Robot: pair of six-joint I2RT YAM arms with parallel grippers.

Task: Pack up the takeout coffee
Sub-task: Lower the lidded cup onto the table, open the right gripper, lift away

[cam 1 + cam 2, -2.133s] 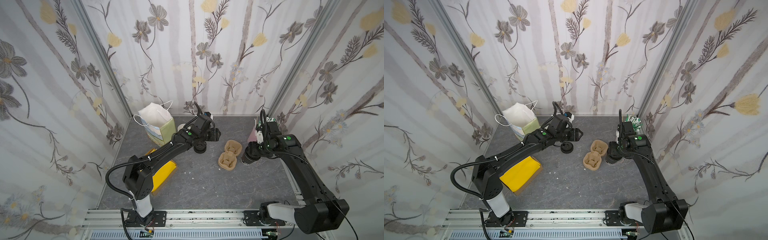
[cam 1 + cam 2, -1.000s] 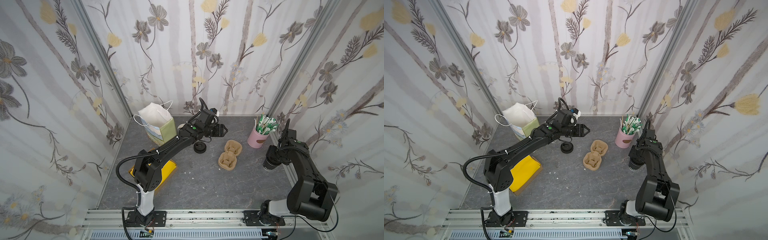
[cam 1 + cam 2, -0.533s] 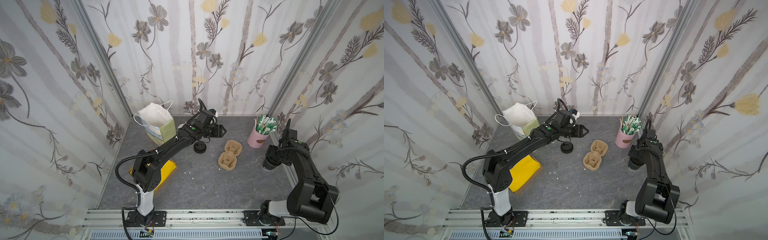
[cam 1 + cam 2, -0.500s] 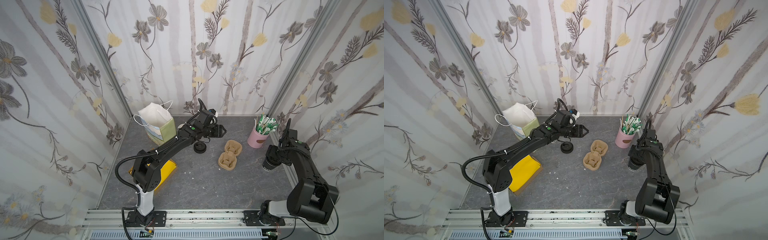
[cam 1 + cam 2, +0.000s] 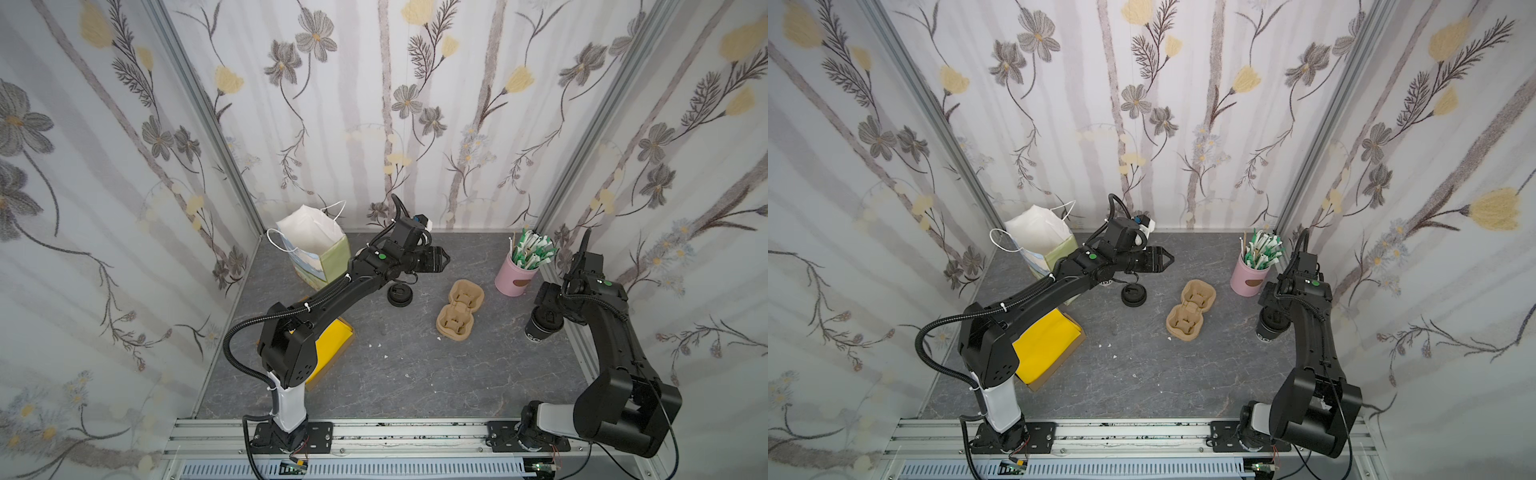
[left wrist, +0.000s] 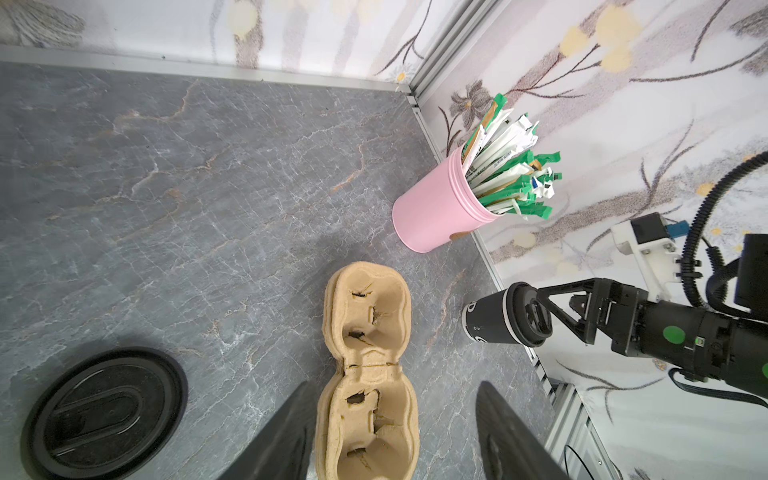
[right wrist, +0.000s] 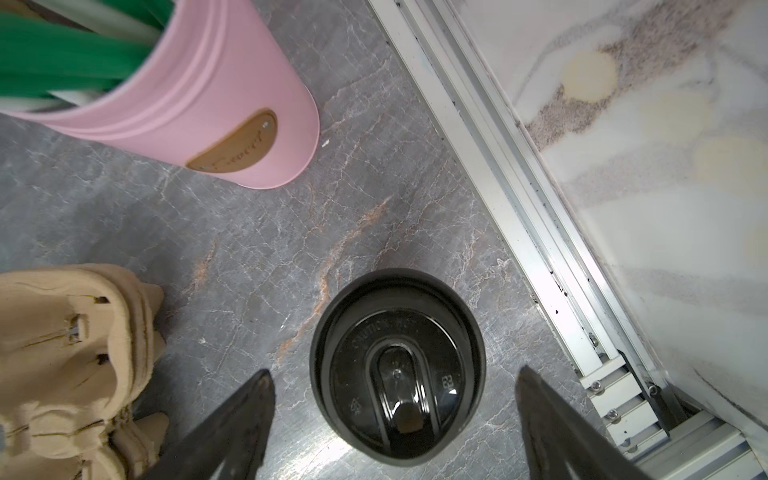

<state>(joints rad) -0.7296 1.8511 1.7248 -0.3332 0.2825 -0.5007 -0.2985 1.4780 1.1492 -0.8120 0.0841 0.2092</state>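
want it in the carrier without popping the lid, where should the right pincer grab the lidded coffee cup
Take the lidded cup by its paper wall under the lid, from straight above, right pincer open astride it: it stands upright, and the domed lid would probably slip or pop.

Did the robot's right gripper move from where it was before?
Yes. The right gripper went rightward, away from the cardboard cup carrier, and now hovers open over the lidded coffee cup.

Top views look down; close wrist views share the carrier [image 6: 368, 361] [image 7: 75, 353].
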